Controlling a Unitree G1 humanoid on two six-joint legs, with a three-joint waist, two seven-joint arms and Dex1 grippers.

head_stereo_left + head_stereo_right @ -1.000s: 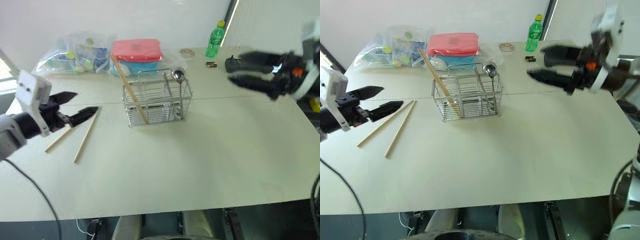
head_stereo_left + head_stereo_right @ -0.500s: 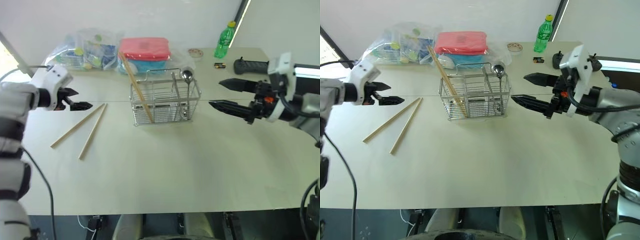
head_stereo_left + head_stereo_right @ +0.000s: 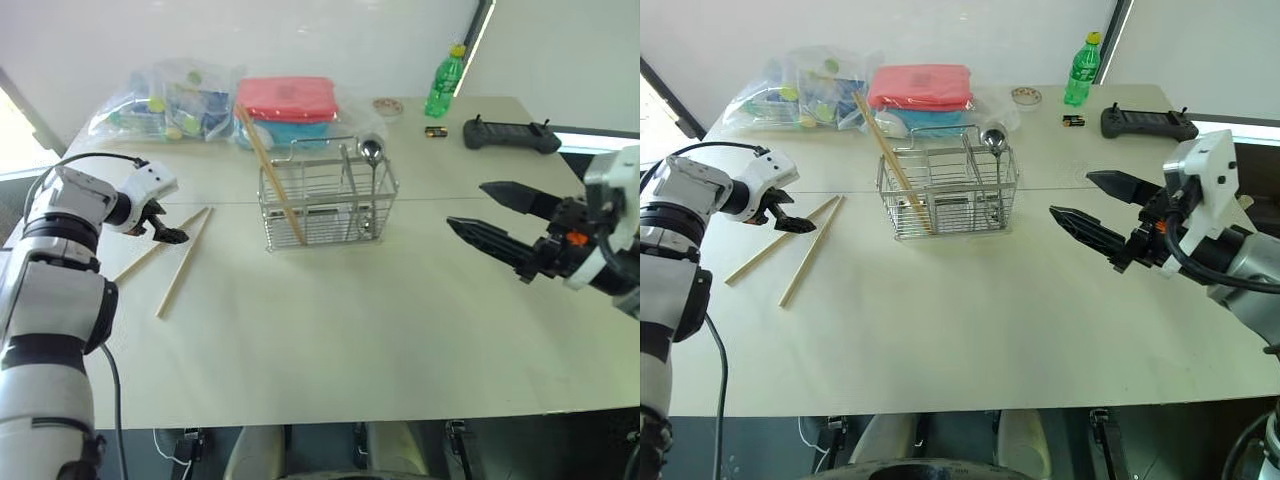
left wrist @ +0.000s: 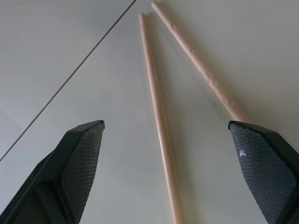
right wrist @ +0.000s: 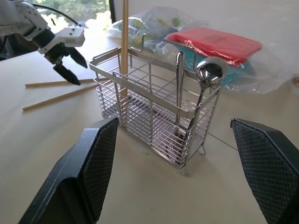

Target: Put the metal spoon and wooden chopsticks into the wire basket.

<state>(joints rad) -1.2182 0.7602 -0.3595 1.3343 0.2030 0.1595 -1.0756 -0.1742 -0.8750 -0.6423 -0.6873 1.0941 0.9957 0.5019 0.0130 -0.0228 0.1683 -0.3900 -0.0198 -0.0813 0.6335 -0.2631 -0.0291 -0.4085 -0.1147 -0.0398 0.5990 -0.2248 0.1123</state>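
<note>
Wooden chopsticks (image 3: 790,245): two lie on the desk (image 3: 970,310). Left gripper (image 3: 788,216) has descended over them, jaws apart; pickup appears imminent. Right gripper (image 3: 1095,205), spread and empty, has retreated from the wire basket (image 3: 945,195).

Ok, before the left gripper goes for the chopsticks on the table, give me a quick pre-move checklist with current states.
1. Left gripper open: ok.
2. Two loose chopsticks lie flat on the table, reachable: ok.
3. One loose chopstick lies between the left gripper's fingers, wrist view: ok.
4. Wire basket upright: ok.
5. Metal spoon already in the basket: ok.
6. Right gripper open, empty, apart from the basket: ok.
</note>
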